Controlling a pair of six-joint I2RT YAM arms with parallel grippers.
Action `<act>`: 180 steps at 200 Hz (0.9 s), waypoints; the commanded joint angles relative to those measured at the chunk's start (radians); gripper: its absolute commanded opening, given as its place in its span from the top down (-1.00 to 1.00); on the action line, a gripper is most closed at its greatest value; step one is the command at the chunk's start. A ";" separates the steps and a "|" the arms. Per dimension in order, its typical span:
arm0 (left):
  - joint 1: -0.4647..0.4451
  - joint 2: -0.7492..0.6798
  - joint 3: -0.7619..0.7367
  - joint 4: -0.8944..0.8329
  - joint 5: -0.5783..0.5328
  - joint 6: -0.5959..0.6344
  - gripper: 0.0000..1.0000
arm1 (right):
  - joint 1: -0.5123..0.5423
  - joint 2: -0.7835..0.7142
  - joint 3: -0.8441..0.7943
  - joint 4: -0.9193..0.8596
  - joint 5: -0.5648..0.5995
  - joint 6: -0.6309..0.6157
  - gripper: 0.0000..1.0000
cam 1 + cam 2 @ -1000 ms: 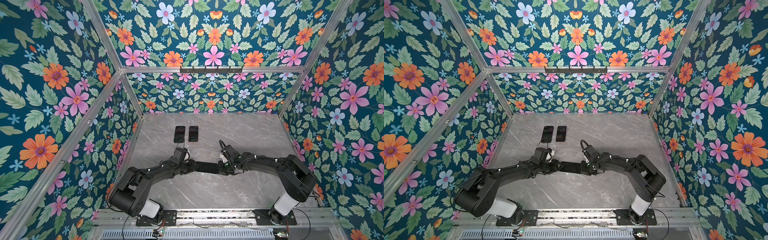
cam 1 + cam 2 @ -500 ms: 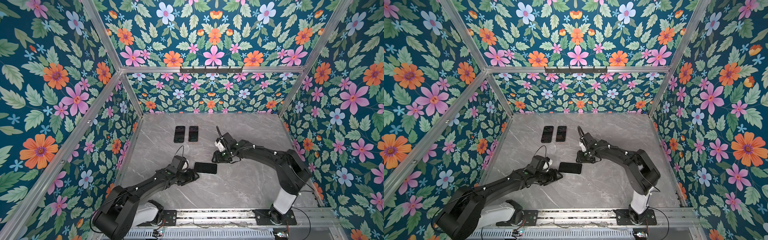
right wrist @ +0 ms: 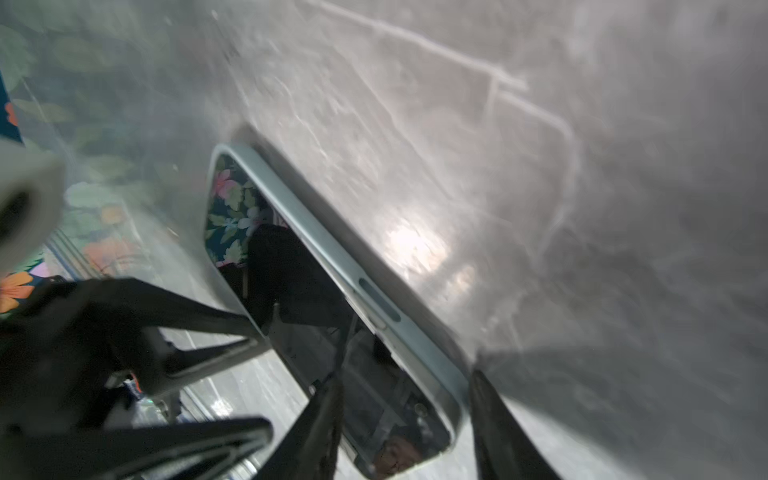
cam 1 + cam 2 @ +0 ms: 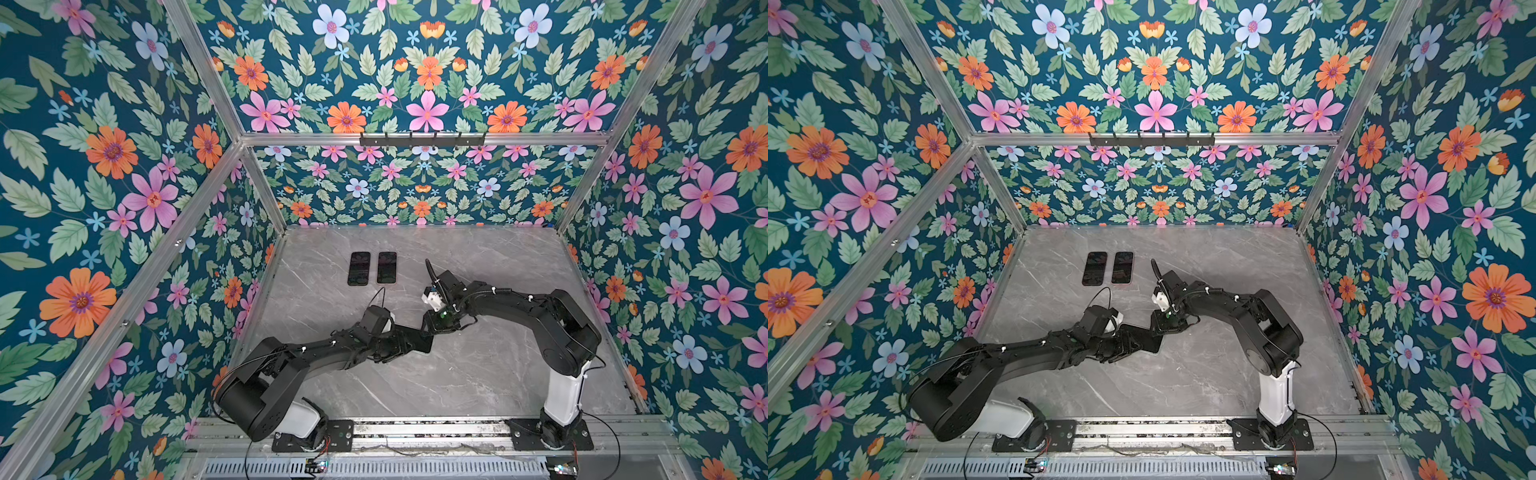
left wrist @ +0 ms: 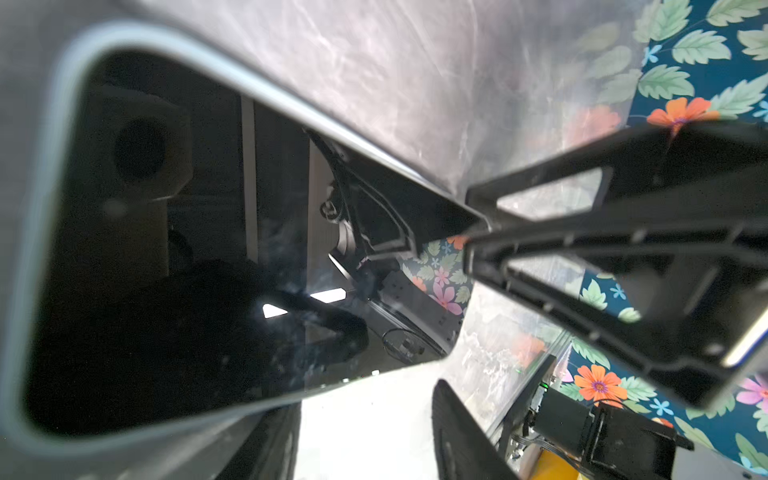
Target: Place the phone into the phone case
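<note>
**Item.** The phone (image 4: pixel 420 343) lies flat and screen up near the middle of the bench (image 4: pixel 478 374), between the two arms. In both top views its long axis runs across the bench from left to right, slightly skewed.

**Left end effector** (image 4: pixel 397 345). It sits at the phone's left end, on the near side, with its jaws parted and nothing clamped. In the right wrist view one of its fingers (image 3: pixel 187 303) meets the phone's long edge, and the other lies clear of the phone.

**Right end effector** (image 4: pixel 432 328). It sits at the phone's right end, at the far corner. In its own wrist view the fingers (image 3: pixel 328 424) stand apart astride the pale rim (image 3: pixel 332 257) near that corner, one over the glass and one beyond the edge. It is judged released rather than clamped, but actual contact cannot be resolved.

**Governing relation.** Each tool is at one end of the phone and neither is meaningfully nearer. Any coming press or lift acts along that left-to-right axis.

**Not determinable.**
- Whether the pale rim belongs to the phone or to a phone case around it.
- Whether either of the two dark slabs (image 4: pixel 359 268) (image 4: pixel 386 267) is the case. They lie side by side at the back of the bench, well apart from the arms.
- The phone's left part, which the left arm covers in both top views.
- Detail at the margins of both wrist views, which are blurred.
</note>
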 commanded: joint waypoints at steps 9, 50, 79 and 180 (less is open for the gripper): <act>0.008 0.046 0.039 -0.017 -0.022 0.038 0.04 | 0.022 -0.046 -0.074 0.033 -0.060 0.045 0.15; 0.008 0.098 0.110 -0.045 -0.009 0.075 0.20 | 0.074 -0.111 -0.175 0.116 -0.062 0.138 0.24; 0.008 0.105 0.113 -0.077 -0.009 0.076 0.24 | 0.083 -0.160 -0.220 0.132 -0.007 0.202 0.25; -0.029 -0.035 0.150 -0.297 -0.009 -0.205 0.35 | 0.088 -0.246 -0.251 0.135 0.133 0.597 0.01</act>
